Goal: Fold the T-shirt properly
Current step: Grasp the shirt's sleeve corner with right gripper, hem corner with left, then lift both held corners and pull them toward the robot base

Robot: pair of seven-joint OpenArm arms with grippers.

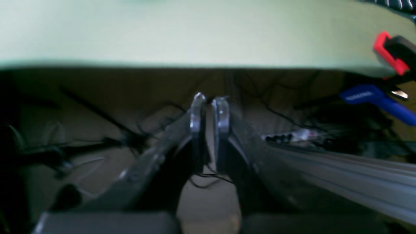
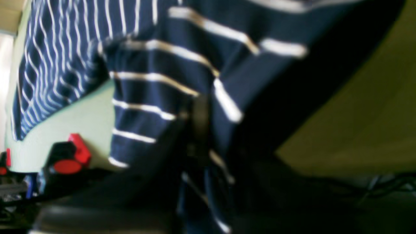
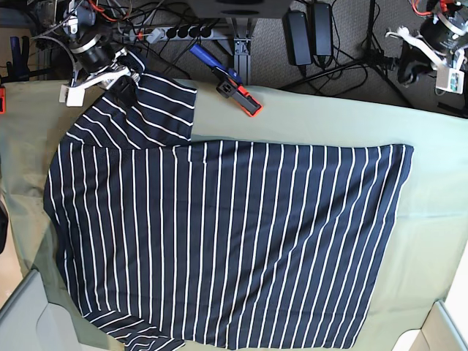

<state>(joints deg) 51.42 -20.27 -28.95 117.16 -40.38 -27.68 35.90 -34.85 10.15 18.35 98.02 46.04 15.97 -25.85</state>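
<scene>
Clamping the T-shirt (image 3: 219,241) sleeve, right gripper (image 3: 126,75) jaws hold; left gripper (image 1: 209,100) jaws nearly together, empty.

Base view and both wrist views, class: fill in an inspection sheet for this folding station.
Surface: olive-green cloth covers the table.
Job's things: T-shirt spread flat; one sleeve lifted at the far corner.
Clutter: red-and-black clamp on the far table edge.
Grippers: right pincer shut on the T-shirt sleeve; left pincer holds nothing, jaws nearly together, off the table.
Cables: power strip and adapters on the floor.
Surroundings: carpeted floor behind the table.
</scene>
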